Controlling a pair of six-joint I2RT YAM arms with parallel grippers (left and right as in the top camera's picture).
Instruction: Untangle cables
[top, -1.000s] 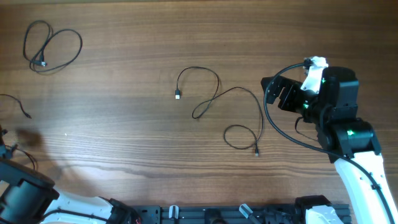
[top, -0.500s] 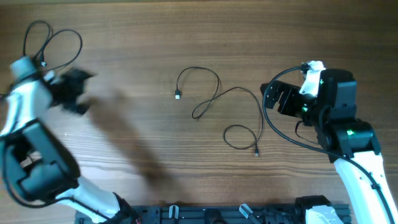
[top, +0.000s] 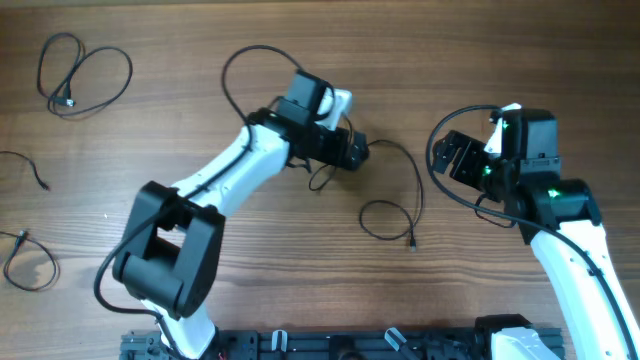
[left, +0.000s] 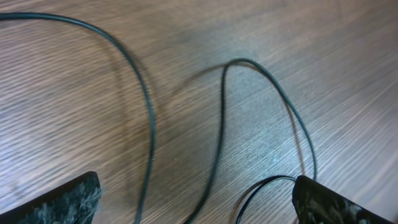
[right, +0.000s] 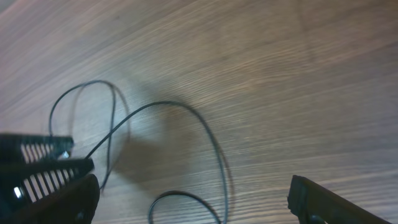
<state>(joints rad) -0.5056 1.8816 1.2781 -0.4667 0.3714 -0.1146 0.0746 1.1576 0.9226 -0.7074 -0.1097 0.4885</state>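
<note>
The left gripper (top: 355, 152) is held spread. Its fingers (left: 62, 199) are seen far apart at the lower corners of the left wrist view, and nothing is pinched between them. It is set low over the central cable (top: 422, 200), whose strands curve across the wood between the fingers; whether contact is made cannot be told. The left arm is stretched diagonally from the near left of the table (top: 200, 30) to its middle.

The right gripper (top: 448, 158) is likewise spread and empty. It is pointed leftward, near the same cable's right-hand bend but apart from it.

A looped cable (top: 130, 70) is laid at the far left corner. A short cable end (top: 38, 178) and a small coil (top: 20, 265) are found at the left edge, well apart from both grippers.
</note>
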